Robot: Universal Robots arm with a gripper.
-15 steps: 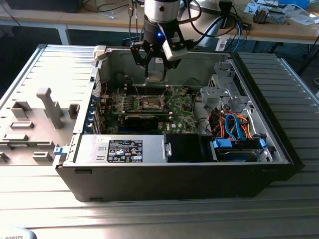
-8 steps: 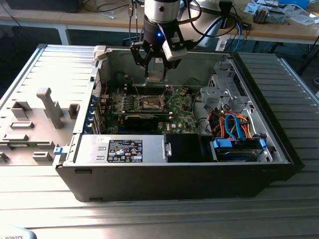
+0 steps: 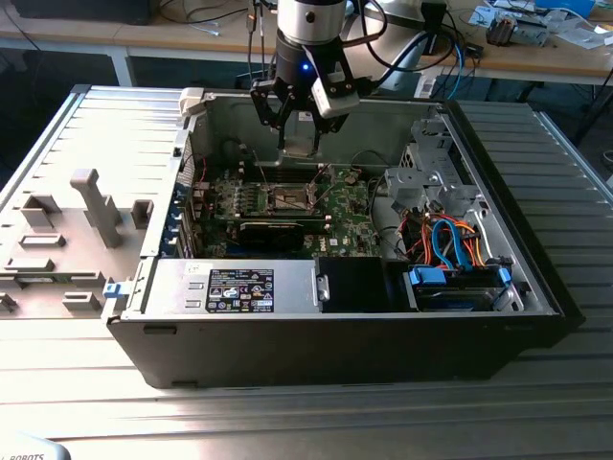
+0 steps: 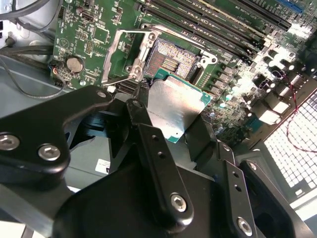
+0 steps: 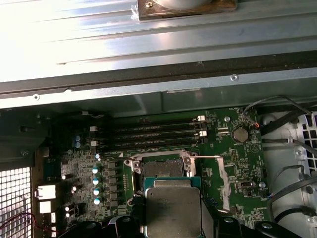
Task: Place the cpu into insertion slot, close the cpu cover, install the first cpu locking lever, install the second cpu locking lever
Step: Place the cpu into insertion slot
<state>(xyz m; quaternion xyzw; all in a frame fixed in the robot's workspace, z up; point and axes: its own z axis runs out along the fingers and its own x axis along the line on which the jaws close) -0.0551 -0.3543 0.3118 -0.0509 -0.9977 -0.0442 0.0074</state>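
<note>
Dull silver-grey metal marks the top of the cpu, which is held level in the gripper, the jaws drawn in against two opposite edges. The insertion slot is seen just beyond the fingertips and lower, with its dark centre left uncovered. The chip is judged to be unseated and clear of the board. Its edges are set nearly parallel to the slot's rim. The cpu cover is swung open beside the slot.

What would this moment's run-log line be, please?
gripper: shut on cpu | cpu: above insertion slot, not seated | cpu cover: open
</note>
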